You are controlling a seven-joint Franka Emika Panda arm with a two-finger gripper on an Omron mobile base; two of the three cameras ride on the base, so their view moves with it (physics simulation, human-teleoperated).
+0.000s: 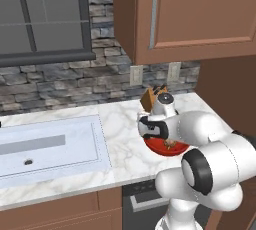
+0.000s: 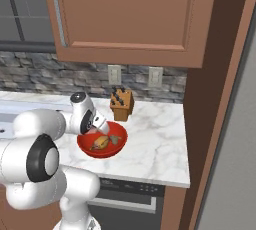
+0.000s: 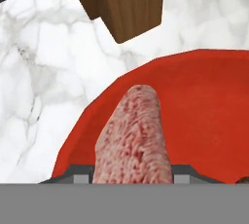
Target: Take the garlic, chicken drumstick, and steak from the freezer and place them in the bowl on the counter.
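Observation:
My gripper (image 3: 133, 177) is shut on the steak (image 3: 133, 135), a pink marbled slab that hangs between the fingers just above the red bowl (image 3: 209, 101). From the right base view the gripper (image 2: 100, 126) points down into the bowl (image 2: 107, 154) on the counter (image 2: 155, 139). A brown chicken drumstick (image 2: 100, 143) lies inside the bowl. Beside it lies a small pale speck, too small to name as the garlic. In the left base view the arm covers most of the bowl (image 1: 167, 149). The grey freezer (image 2: 235, 149) stands at the right edge.
A brown wooden knife block (image 2: 122, 105) stands just behind the bowl, near the stone wall. The white sink (image 1: 50, 146) is set into the counter to the left. An upper cabinet (image 2: 125, 14) hangs overhead, and a black oven (image 2: 130, 194) sits below the counter edge.

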